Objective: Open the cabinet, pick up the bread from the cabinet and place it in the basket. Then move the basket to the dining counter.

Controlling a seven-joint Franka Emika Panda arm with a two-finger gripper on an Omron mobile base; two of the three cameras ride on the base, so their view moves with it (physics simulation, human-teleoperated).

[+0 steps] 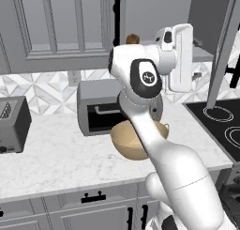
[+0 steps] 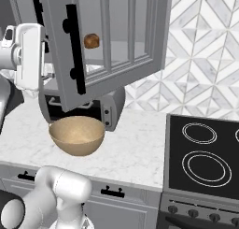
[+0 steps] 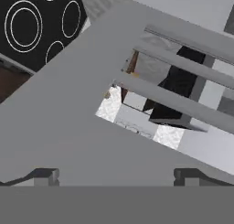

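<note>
The grey cabinet (image 1: 56, 27) hangs above the worktop, its right door (image 2: 112, 41) swung open towards me and its left door closed. On the shelf inside lies the bread (image 1: 132, 38), a small golden-brown lump, which in the right base view (image 2: 91, 40) shows through the open door's panes. My gripper (image 1: 196, 77) hangs open and empty at shelf height, right of the bread and close beside the open door's handle edge (image 2: 74, 46). In the hand view its tips (image 3: 115, 176) stand wide apart close to the door's face. Below on the worktop sits the tan basket (image 2: 77, 135). The dining counter is out of view.
A toaster oven (image 1: 96, 109) stands behind the basket against the patterned tiles. A toaster (image 1: 11, 123) sits at the left of the marble worktop (image 1: 61, 154). A black stove (image 2: 205, 153) lies to the right. Low drawers (image 1: 89, 198) run under the worktop edge.
</note>
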